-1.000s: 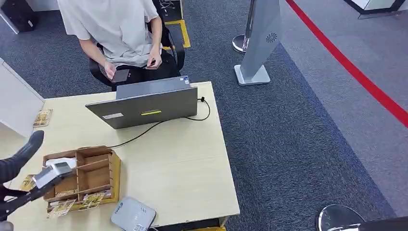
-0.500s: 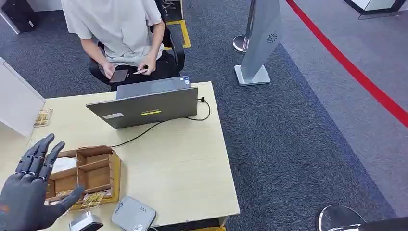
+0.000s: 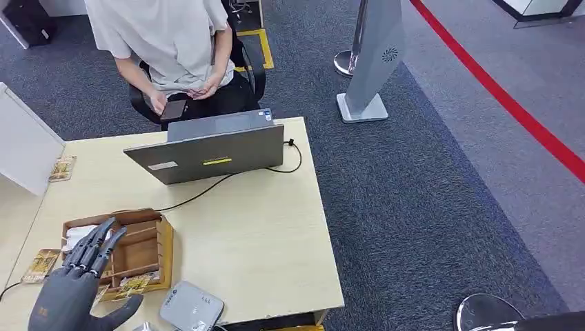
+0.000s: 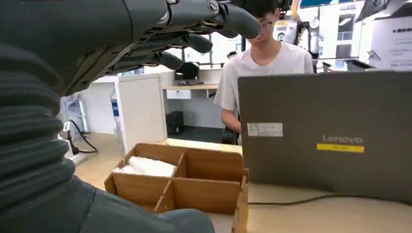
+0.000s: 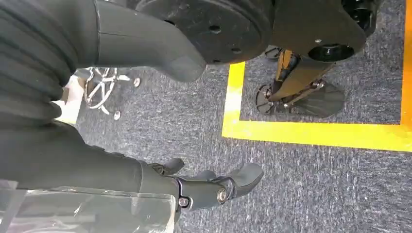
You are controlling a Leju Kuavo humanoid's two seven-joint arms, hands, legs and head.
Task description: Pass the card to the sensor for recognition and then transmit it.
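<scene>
My left hand point(image 3: 77, 288) hovers at the table's near left corner, fingers spread over the wooden box point(image 3: 164, 249), holding nothing. In the left wrist view its fingers point(image 4: 194, 24) are stretched out above the box point(image 4: 194, 183). Yellow-patterned cards point(image 3: 134, 283) lie in the box's front slot, and one more card point(image 3: 41, 264) lies on the table to its left. The grey card sensor point(image 3: 191, 305) sits flat by the near edge, just right of my hand. My right hand point(image 5: 214, 187) hangs by the floor, empty, fingers loosely extended.
An open grey laptop point(image 3: 207, 152) stands at the table's far side, its black cable point(image 3: 227, 178) trailing toward the box. A person point(image 3: 169, 48) sits behind it holding a phone. Another card point(image 3: 62, 167) lies at the far left. A signpost base point(image 3: 362, 107) stands on the carpet.
My left hand has swung in from the left edge, turned with fingers spread, and come to hover over the wooden box. The seated person's hands have shifted slightly.
</scene>
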